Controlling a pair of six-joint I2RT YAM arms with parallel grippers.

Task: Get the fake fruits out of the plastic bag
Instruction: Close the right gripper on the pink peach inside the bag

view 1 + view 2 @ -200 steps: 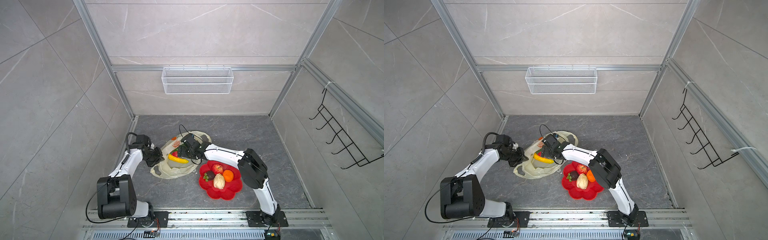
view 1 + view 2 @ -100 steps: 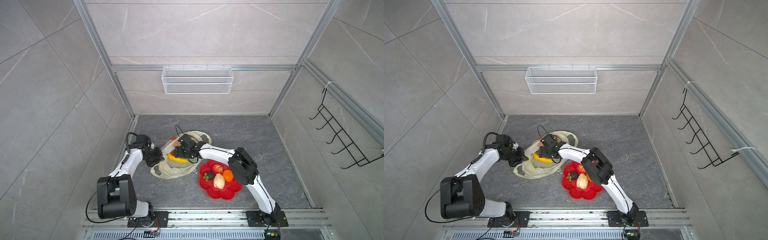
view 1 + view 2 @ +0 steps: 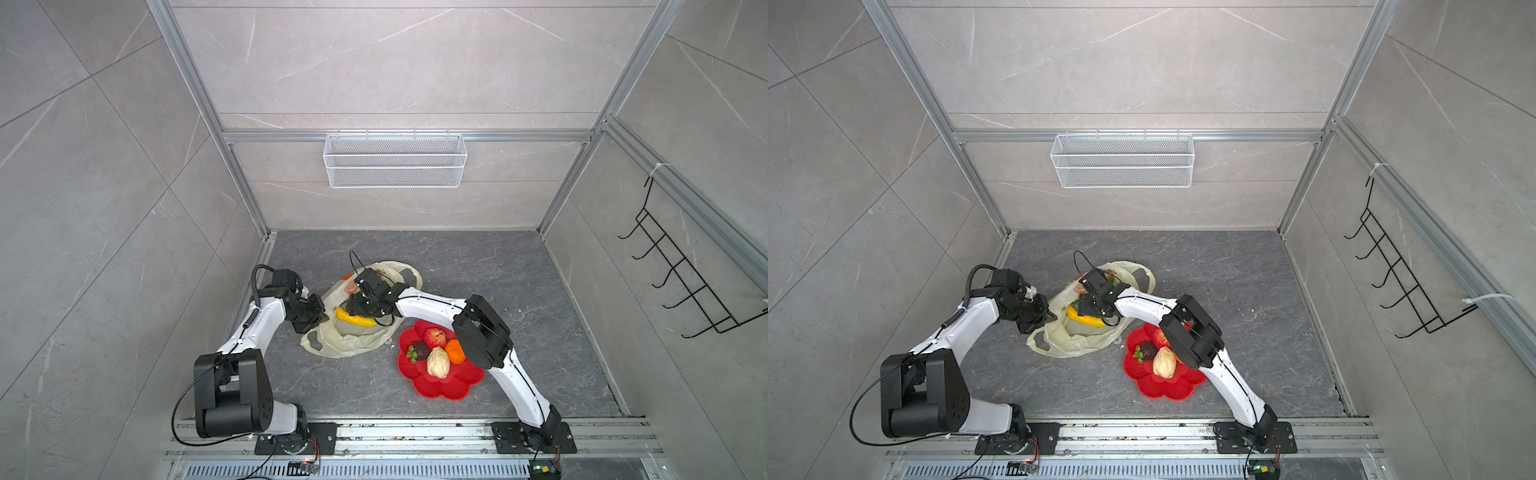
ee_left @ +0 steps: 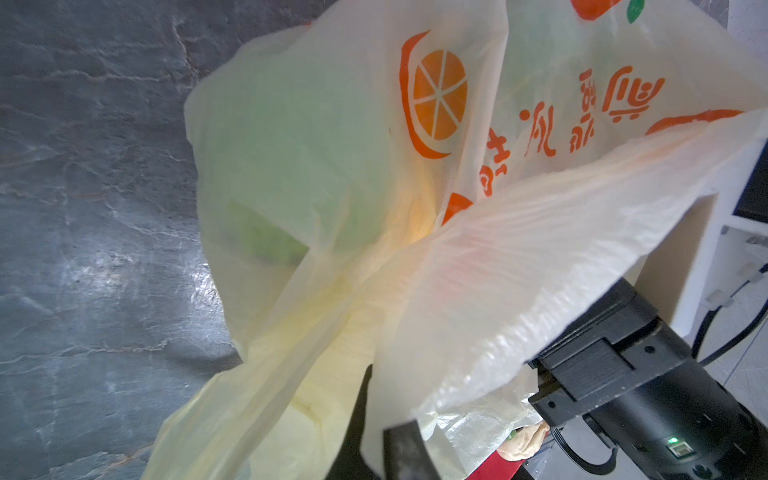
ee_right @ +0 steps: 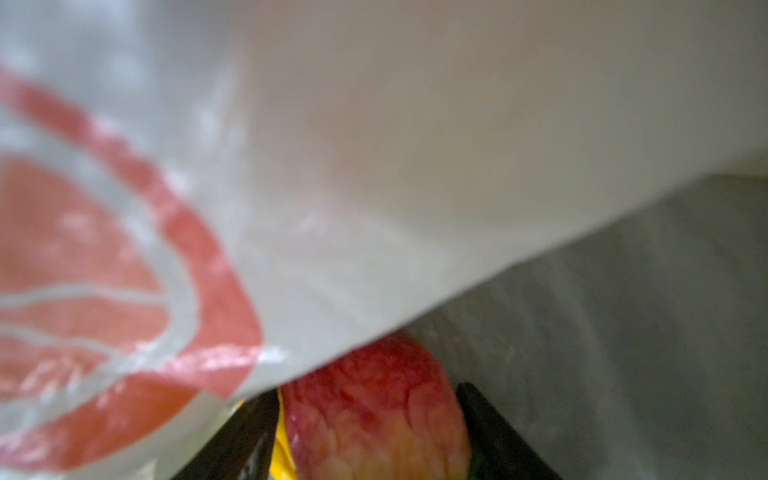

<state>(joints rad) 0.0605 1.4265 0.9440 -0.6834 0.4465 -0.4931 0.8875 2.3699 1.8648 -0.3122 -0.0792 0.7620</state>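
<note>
The plastic bag (image 3: 353, 345) lies slumped on the tabletop (image 3: 498, 270) between the two arms. Its mouth is open, with a yellow banana (image 3: 354, 319) showing inside and a green fruit (image 4: 266, 245) dim through the film. The right gripper (image 3: 360, 306) reaches into the mouth. Its wrist view shows a red-and-yellow fruit (image 5: 374, 419) between the two dark fingers (image 5: 490, 424), but whether they pinch it or merely flank it cannot be told (film blurs most of that picture). The left gripper (image 3: 318, 314) is clenched on the bag's rim. Just beside the bag, the red plate (image 3: 457, 388) carries an apple (image 3: 435, 336), an orange (image 3: 456, 352), a cream fruit (image 3: 437, 362) and a dark brown one (image 3: 422, 351).

The fruit looks glossy and rounded, so a shallow or off-centre pinch could squirt it deeper into the bag. Loose film draped over the fingers might get caught with the fruit, dragging the bag along on the lift and tugging against the left grip.
</note>
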